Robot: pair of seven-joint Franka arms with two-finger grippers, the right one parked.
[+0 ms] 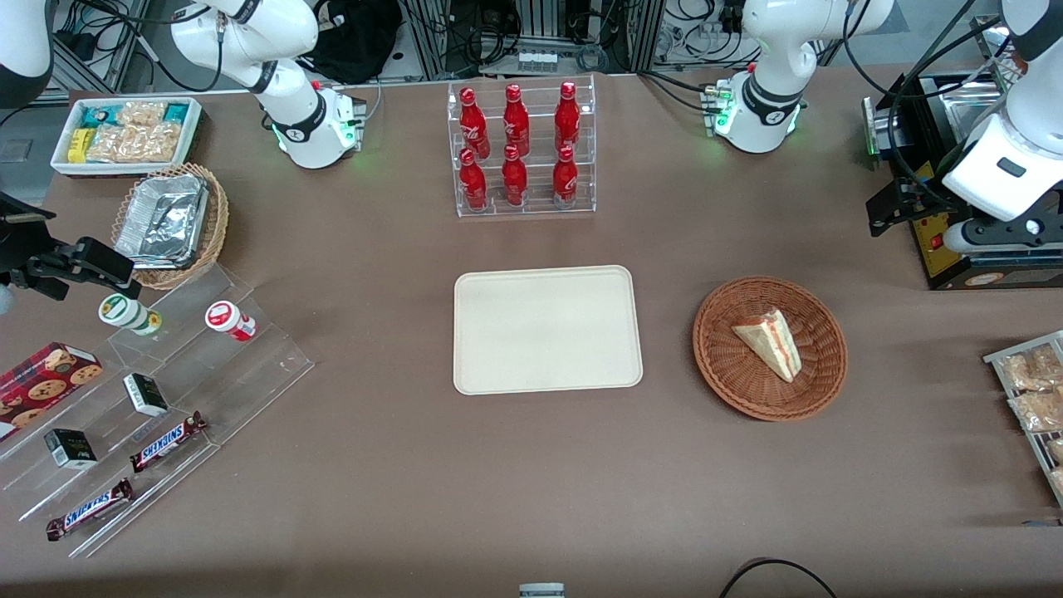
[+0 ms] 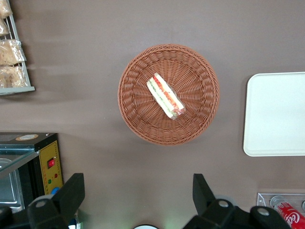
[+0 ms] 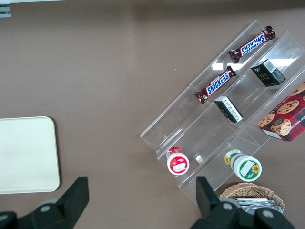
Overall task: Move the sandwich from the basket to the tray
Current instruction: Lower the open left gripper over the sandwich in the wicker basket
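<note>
Left wrist view: the sandwich (image 2: pixel 165 96) is seen lying diagonally in the basket (image 2: pixel 168 94), well below the raised claw (image 2: pixel 138 200), whose fingers are spread wide, nothing held.

From my remote station, the sandwich (image 1: pixel 769 341) lay in the basket (image 1: pixel 722 365), which sat beside the tray (image 1: pixel 547 329) toward the working arm's end of the table — the two apart, with bare table between. My gripper (image 2: pixel 136 198) hung high above the table with its fingers spread wide, roughly over the basket. The bottle rack (image 1: pixel 523 149) stood farther from the front camera than the tray, and the stepped display stand (image 1: pixel 158 415) lay toward the parked arm's end.
</note>
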